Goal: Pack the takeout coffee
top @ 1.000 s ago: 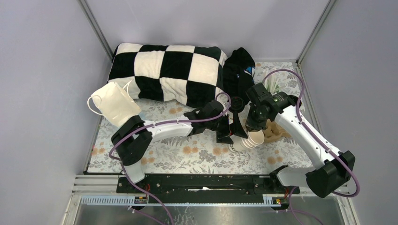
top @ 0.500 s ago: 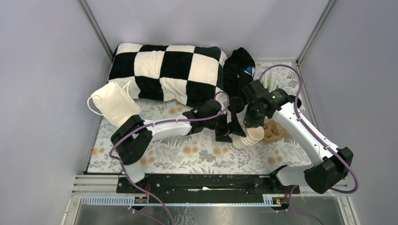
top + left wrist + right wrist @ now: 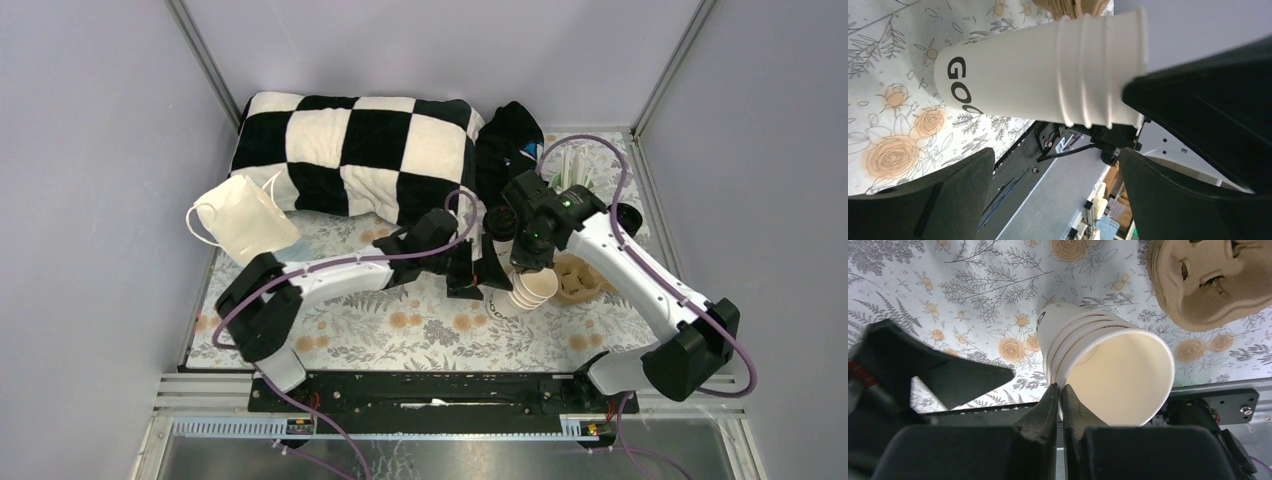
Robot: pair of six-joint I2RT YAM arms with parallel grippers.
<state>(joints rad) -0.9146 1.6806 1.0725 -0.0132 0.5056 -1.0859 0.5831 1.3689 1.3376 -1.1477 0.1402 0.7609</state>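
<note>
White-shelled left arm (image 3: pixel 340 275) and right arm (image 3: pixel 640 280), chunky black joints on both. Purple cable (image 3: pixel 585 138) loops along each; black wedge-shaped fingers (image 3: pixel 1045 410) at the tips.

The cup stack (image 3: pixel 530 289) fills the gap between left pincer (image 3: pixel 488 276) and carrier (image 3: pixel 580 278).

On the table (image 3: pixel 400 330), the stack of cups (image 3: pixel 530 290) sits at about 4 o'clock from the middle, with the cup carrier (image 3: pixel 580 280) just beside it at its 3 o'clock. The left gripper (image 3: pixel 492 280) is at the stack's 9 o'clock and the right gripper (image 3: pixel 1060 392) at its 12. The cushion (image 3: pixel 350 155) lies along the far edge at 11 to 12 o'clock. The bag (image 3: pixel 245 225) lies against its near corner at 9 o'clock, the garment (image 3: pixel 508 150) at 1, and the cup of sticks (image 3: pixel 575 172) at 2, behind the carrier.
</note>
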